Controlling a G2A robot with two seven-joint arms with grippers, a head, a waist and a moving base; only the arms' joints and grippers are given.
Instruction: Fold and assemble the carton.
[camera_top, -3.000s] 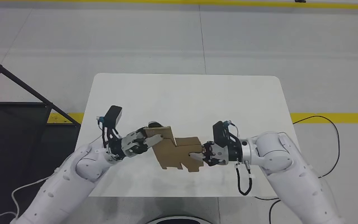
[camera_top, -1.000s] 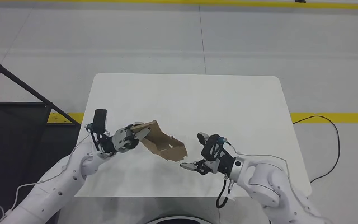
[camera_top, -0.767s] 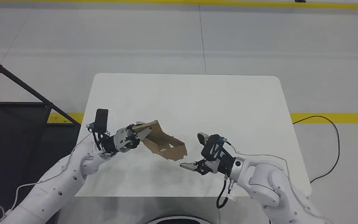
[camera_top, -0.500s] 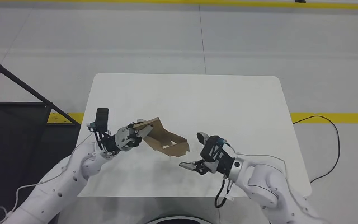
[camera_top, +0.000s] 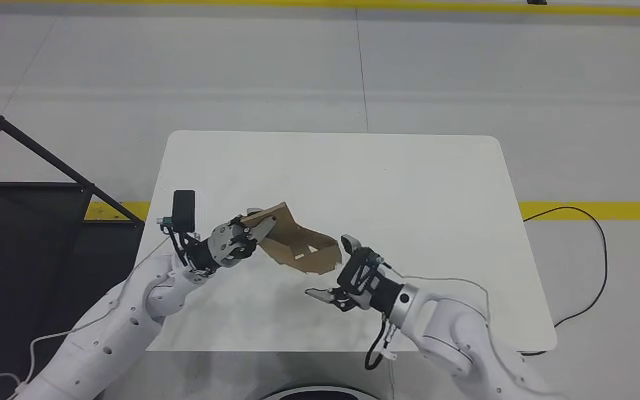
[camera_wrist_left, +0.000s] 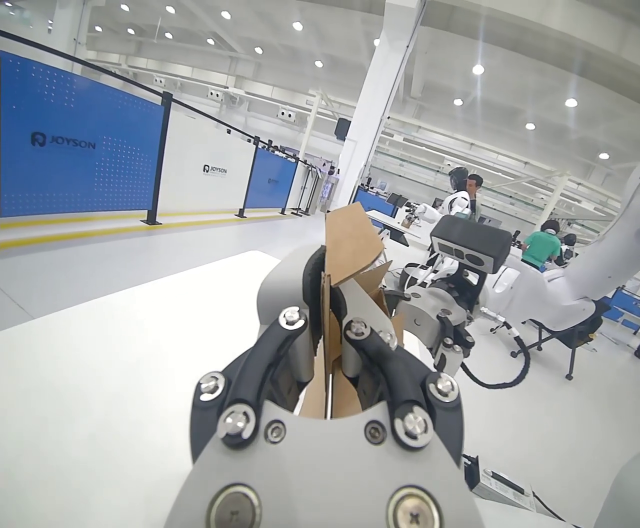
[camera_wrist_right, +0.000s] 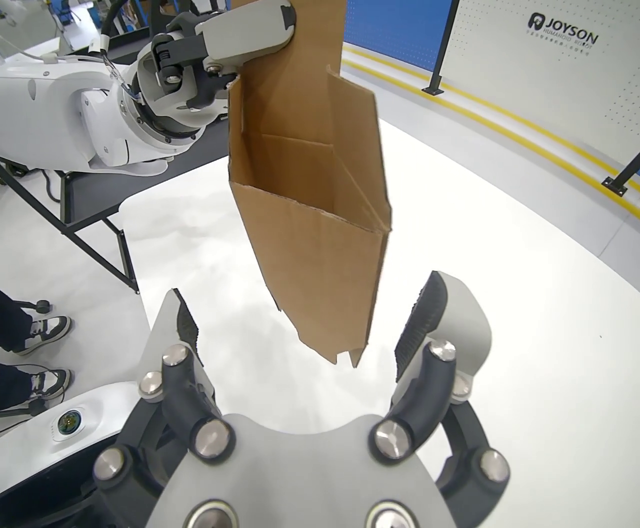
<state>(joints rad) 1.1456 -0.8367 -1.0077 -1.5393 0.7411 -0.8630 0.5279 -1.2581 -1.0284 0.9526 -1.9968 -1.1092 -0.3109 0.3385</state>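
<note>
- While the left gripper (camera_top: 250, 228) has its jaws clamped on one end panel of the carton (camera_top: 300, 245), the half-opened brown sleeve juts out to the right of it, over the near-left part of the desk (camera_top: 420, 190).
- The right gripper (camera_top: 318, 296) sits just near of the carton's free right end, with its jaws wide apart and nothing in them. In its wrist view the notched flap tip points in between the two jaws without touching either.
- My reading of the step in hand is that the right gripper should take that free end, so both arms can square the sleeve and turn in the flaps.
- To do it well, I would line the open jaws up with a single wall of cardboard. The wall and the flap beside it should not be caught together, or the sleeve would be pinched flat.
- It looks wise to bite well past the notched tip, on the firm panel behind the crease. The thin tip would likely bend or slip out.
- The approach should run along the carton's length. A sideways nudge would twist the board in the left gripper's hold.
- From above I cannot tell whether the carton's lower edge rests on the desk. The right wrist view suggests it hangs clear, so the close should be gentle and not rely on support from below.
</note>
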